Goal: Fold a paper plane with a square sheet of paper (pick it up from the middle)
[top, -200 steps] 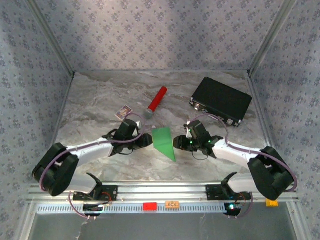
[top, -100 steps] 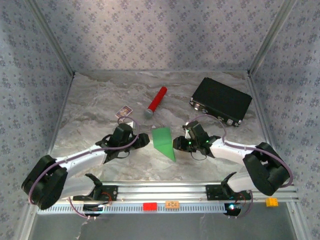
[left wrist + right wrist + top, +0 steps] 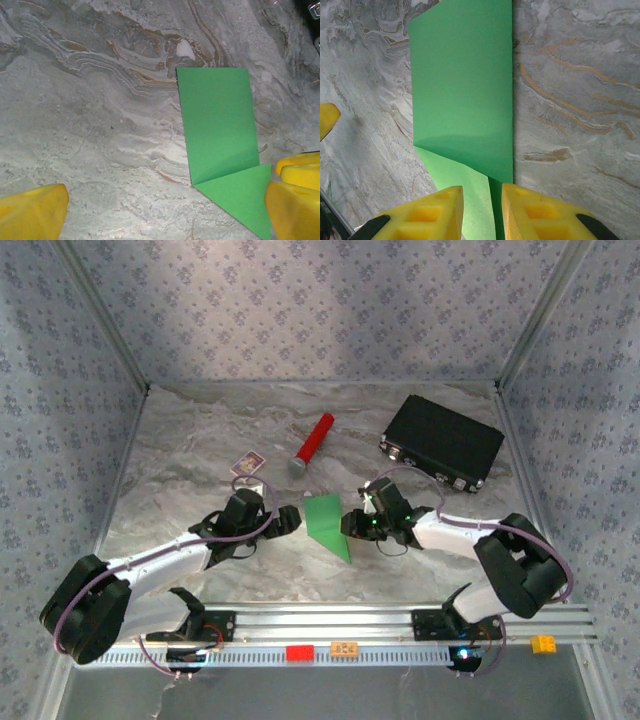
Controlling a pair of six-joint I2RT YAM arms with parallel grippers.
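The square sheet of paper is bright green and lies folded on the marble table, a long strip with a slanted triangular flap at its near end. My left gripper stands just left of the sheet, jaws open wide. Its right yellow finger is beside the flap's corner and nothing is between the fingers but table and part of the flap. My right gripper is at the sheet's right edge. Its yellow fingers straddle a raised fold of the paper, with a narrow gap still showing.
A red cylinder lies behind the sheet and a small printed card to its left. A black case sits at the back right. Patterned walls enclose the table on three sides.
My left gripper has opened wide and its arm has stretched out. My right gripper has narrowed and shifted slightly left onto the sheet's edge. The sheet has stayed put.
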